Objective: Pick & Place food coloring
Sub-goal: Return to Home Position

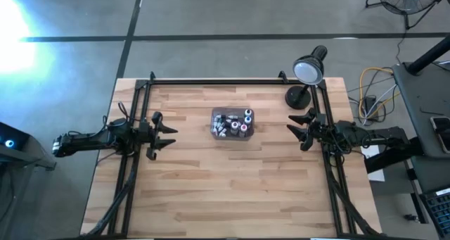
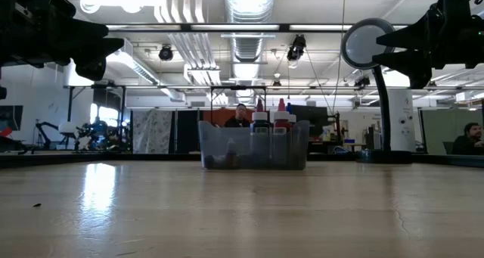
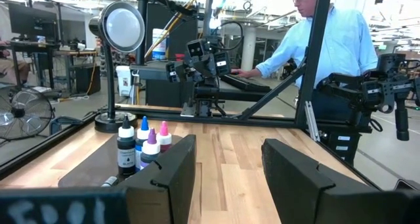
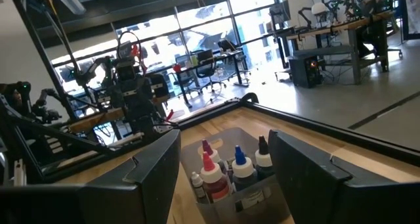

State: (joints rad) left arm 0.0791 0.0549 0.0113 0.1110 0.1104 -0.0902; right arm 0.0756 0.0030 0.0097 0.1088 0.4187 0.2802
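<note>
Food coloring bottles [image 1: 233,124] with larger ones upright, caps up, several small ones lying flat, inside clear rectangular plastic tray [image 1: 214,114]. Left gripper [image 1: 171,136] and right gripper [image 1: 295,131] flank tray, jaws released.

The food coloring [image 1: 234,124] bottles are together in the tray [image 1: 214,120] near the middle of the surface [image 1: 225,191]. From the tray, the left gripper [image 1: 172,136] sits at nine o'clock, the right gripper [image 1: 292,129] at three, and the lamp [image 1: 308,70] at two.

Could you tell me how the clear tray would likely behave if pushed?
The tray looks like thin plastic on a smooth wooden table, so it would probably slide easily. Its tall, narrow bottles stand loosely, so some might tip.
</note>
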